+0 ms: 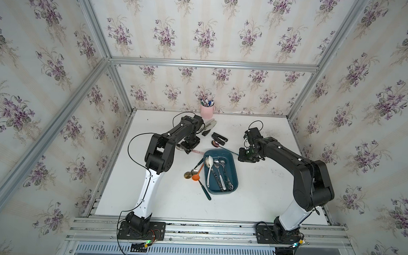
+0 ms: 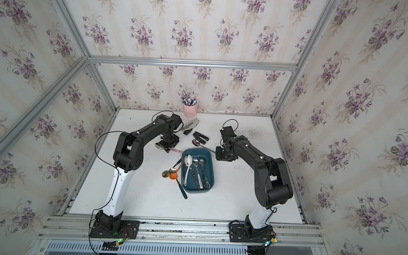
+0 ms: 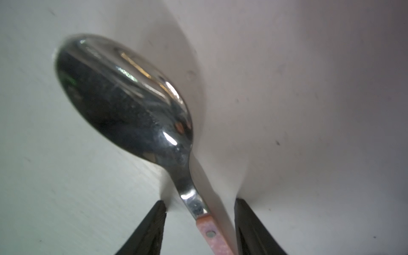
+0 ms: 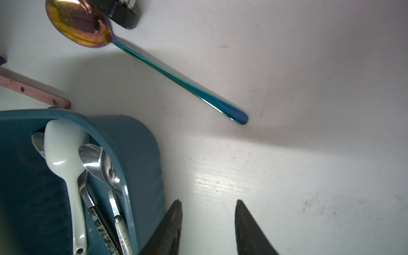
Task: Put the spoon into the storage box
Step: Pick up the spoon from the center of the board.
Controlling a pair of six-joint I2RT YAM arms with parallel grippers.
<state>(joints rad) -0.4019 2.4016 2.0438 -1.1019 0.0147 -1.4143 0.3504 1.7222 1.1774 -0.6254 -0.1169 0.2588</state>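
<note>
Storage box (image 1: pixel 234 168) sits mid-worktop (image 1: pixel 266 196), its long side running front to back. The pink-handled spoon (image 3: pixel 123 99) is outside the box, off the far corner on the left arm's (image 1: pixel 164 140) side. It appears to lie flat on the worktop, bowl pointing away from the box. The handle end sits just beside the box rim in the right wrist view; contact not clear. Left jaws are down over this spoon, parted and straddling it where the metal neck meets the pink grip. There is a clear gap on one side; the other fingertip is close, touch uncertain. Not clamped. Right jaws are moderately parted and holding nothing, over bare worktop just beside the box's outer wall, at the far corner on the right arm's side. Inside the box: a white spoon (image 1: pixel 210 168) and several metal spoons (image 1: pixel 221 173), handles toward the front. A rainbow-tinted spoon (image 4: pixel 176 77) lies beyond the box's far end, its bowl by a black stapler (image 1: pixel 219 138). An orange spoon (image 1: pixel 197 176), a gold-bowled spoon (image 1: pixel 187 174) and a dark-handled one (image 1: pixel 205 191) lie against the box's long side toward the left arm. A pink pen cup (image 1: pixel 206 111) stands well beyond the box at the back wall.
</note>
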